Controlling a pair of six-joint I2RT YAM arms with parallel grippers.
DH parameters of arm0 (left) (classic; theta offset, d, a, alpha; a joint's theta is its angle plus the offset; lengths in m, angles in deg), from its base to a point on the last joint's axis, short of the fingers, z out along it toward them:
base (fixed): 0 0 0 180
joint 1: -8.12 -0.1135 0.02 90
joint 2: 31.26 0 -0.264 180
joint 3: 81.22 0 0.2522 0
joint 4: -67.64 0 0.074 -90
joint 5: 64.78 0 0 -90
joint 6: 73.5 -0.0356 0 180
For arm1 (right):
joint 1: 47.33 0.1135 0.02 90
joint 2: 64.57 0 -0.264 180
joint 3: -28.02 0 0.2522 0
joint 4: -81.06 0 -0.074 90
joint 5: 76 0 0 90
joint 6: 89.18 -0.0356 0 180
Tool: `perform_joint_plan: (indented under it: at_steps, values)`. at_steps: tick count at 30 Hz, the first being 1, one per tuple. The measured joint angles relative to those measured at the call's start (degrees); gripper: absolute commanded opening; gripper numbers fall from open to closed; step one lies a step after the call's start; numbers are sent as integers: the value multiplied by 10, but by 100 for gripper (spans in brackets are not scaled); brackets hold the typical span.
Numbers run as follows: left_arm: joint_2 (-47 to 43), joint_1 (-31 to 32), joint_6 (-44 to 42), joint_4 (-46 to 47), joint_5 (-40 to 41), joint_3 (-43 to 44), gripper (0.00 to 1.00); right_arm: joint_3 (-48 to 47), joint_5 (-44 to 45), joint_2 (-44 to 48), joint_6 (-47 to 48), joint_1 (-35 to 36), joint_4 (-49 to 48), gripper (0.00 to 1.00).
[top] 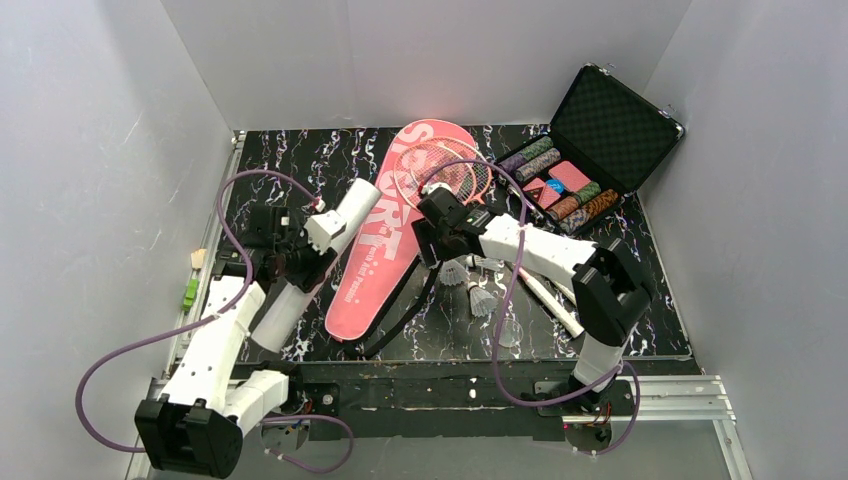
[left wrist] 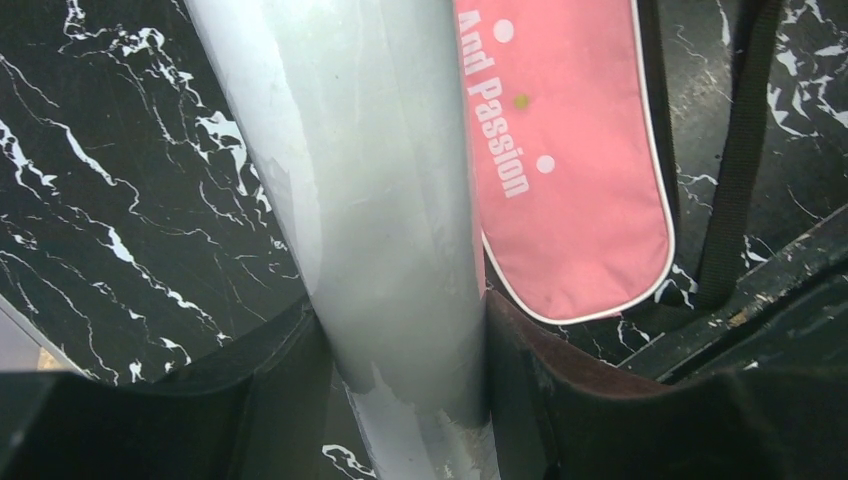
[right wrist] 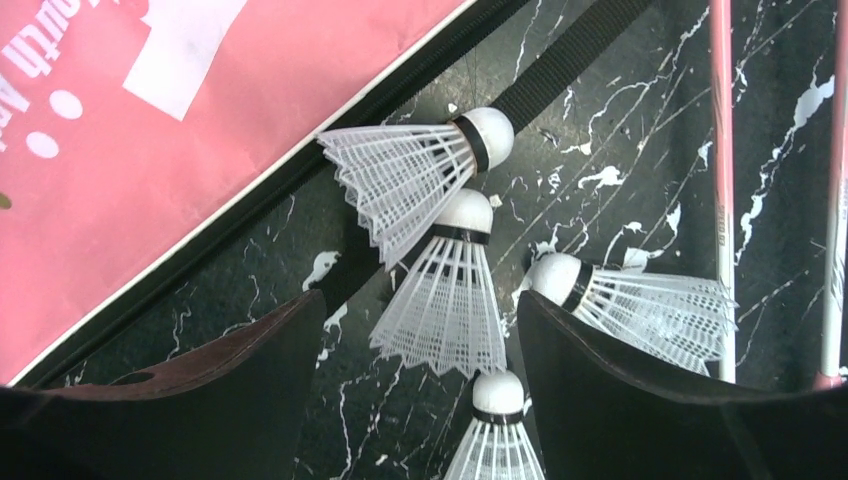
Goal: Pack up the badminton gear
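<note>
Black marbled tabletop (top: pixel 300 160) is seen under both arms. A white-grey tube (left wrist: pixel 360 180) is clamped between the left gripper's (left wrist: pixel 400 345) jaws, with the pink bag (left wrist: pixel 570 180) just to their right. Four shuttlecocks (right wrist: pixel 445 290) are clustered between and around the right gripper's (right wrist: pixel 418 320) wide-spread, empty jaws.

Left pincer (left wrist: pixel 400 345) clamps the tube (left wrist: pixel 350 150) (arm reaching forward); right pincer (right wrist: pixel 420 310) hangs open, pointing down.

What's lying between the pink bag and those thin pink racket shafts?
Four white shuttlecocks and a black strap, seen in the right wrist view.
</note>
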Motion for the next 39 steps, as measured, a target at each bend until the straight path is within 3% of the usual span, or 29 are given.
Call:
perform_joint_plan:
  at_steps: [4, 10, 24, 32, 36, 39]
  values:
    - [-12, -3, -3, -9, -6, -6, 32, -2, 12, -24, 4, 2, -17, 72]
    - [-4, -21, -6, -15, -7, -8, 32, -12, 28, -61, 7, 2, -41, 56]
    - [-33, -23, -32, 1, -63, -26, 39, -14, 59, -67, 7, 2, -61, 1]
    - [-100, -23, -135, -16, -128, -56, 37, 7, 85, 56, 4, 0, -52, 1]
    - [-130, -23, -194, -37, -170, -70, 20, 32, 75, 165, -6, -8, -43, 1]
    - [-137, -23, -260, -68, -207, -73, 18, 37, 26, 241, -12, -30, -15, 1]
